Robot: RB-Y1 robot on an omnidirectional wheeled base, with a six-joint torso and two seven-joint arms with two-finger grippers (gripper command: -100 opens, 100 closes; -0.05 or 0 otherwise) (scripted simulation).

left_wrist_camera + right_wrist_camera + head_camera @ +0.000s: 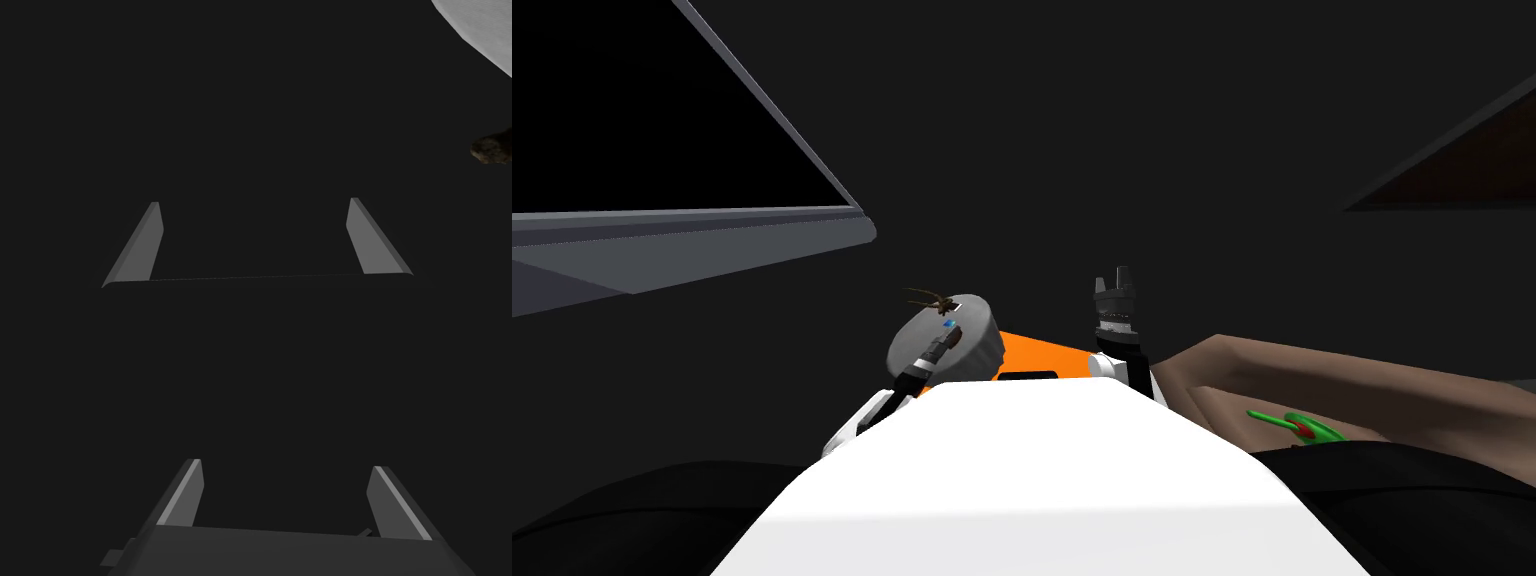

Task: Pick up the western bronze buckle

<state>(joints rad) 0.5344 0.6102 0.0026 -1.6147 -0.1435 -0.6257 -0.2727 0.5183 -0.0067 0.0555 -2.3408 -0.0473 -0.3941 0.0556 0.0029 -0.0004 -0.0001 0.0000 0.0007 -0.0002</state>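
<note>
brown buckle [932,297] on top of grey round drum [974,352], not yet grasped; left gripper [254,200] near drum, fingers apart; right gripper [286,463] fingers apart, empty.

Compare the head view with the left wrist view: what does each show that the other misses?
Head view only: the right jaws held upright, an orange object, a brown surface bearing a green and red item, and a grey ledge. Left wrist view only: the left jaws standing open over a dark surface, with nothing between them. Both: the brown buckle lying on top of the grey round object, off to the side of the left jaws.
</note>
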